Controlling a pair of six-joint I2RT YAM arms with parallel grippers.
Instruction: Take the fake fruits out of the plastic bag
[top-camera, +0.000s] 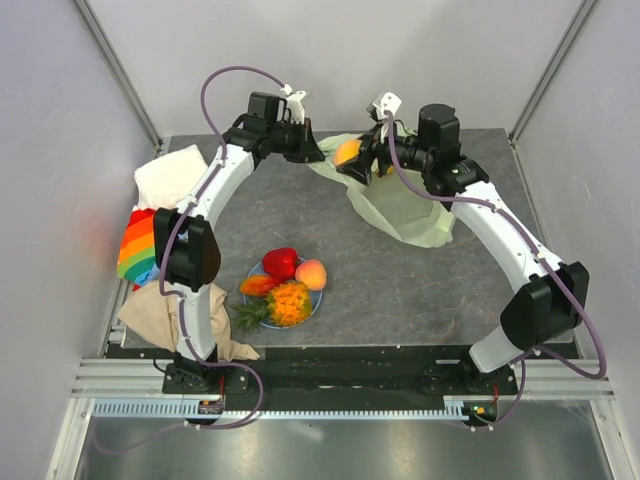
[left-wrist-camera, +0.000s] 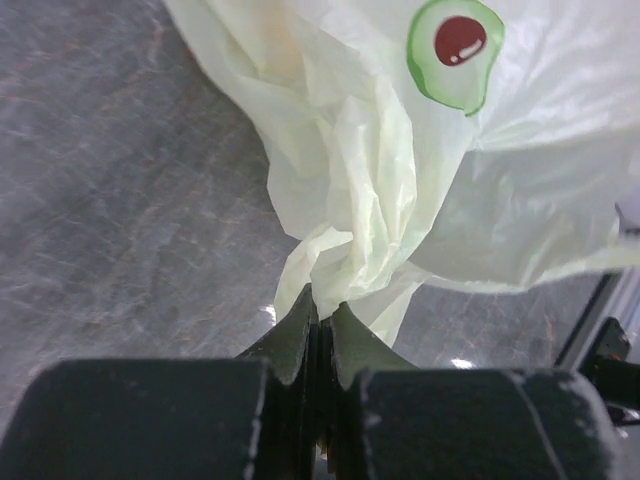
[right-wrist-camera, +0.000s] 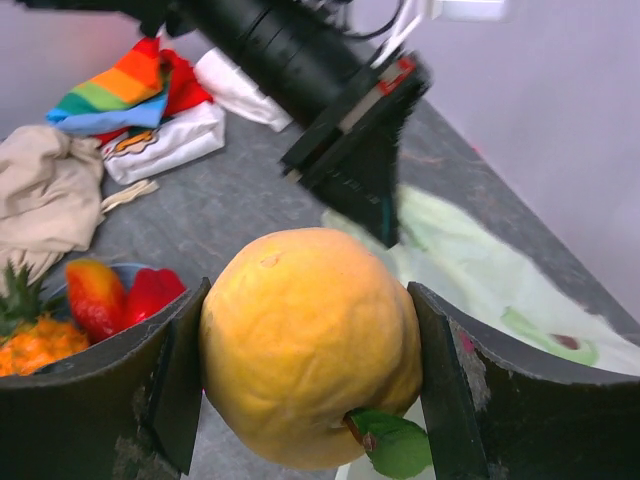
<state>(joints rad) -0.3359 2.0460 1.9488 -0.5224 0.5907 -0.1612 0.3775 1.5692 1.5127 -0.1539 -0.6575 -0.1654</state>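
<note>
— Four fruits lie on the blue plate (top-camera: 316, 297), near the front of the counter (top-camera: 410, 290)?
— Yes: the pineapple (top-camera: 288, 303), the red pepper (top-camera: 280, 262), the peach (top-camera: 311, 273) and an orange-red piece (top-camera: 258, 285).
— And the right jaws?
— Clenched on a yellow-orange round fruit (right-wrist-camera: 310, 340), held over one end of the plastic bag (top-camera: 405, 212).
— The left jaws?
— Pinched tight on a gathered fold of that bag, which lies crumpled at the far side of the counter.
</note>
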